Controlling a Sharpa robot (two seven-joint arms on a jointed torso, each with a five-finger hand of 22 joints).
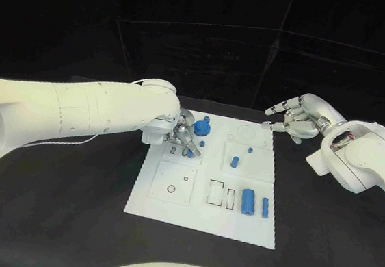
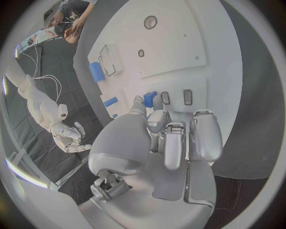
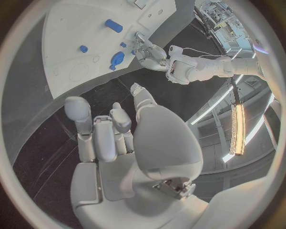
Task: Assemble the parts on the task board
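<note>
Black table (image 1: 61,202) carries the task board (image 1: 200,219), at whose far left corner my left hand (image 1: 185,134) pinches a small blue part (image 2: 149,98) to seat it, while my right hand (image 1: 298,120) waits beyond the far right corner, fingers loosely curled, empty.

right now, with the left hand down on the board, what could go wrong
The left hand has its fingers down among small blue parts near the task board's far left corner; a sideways move could knock the round blue part beside it. In the left wrist view, its fingers hide part of the blue piece at their tips, so any grip there is hard to confirm. The right hand hovers off the board's far right corner, unable to steady it.
</note>
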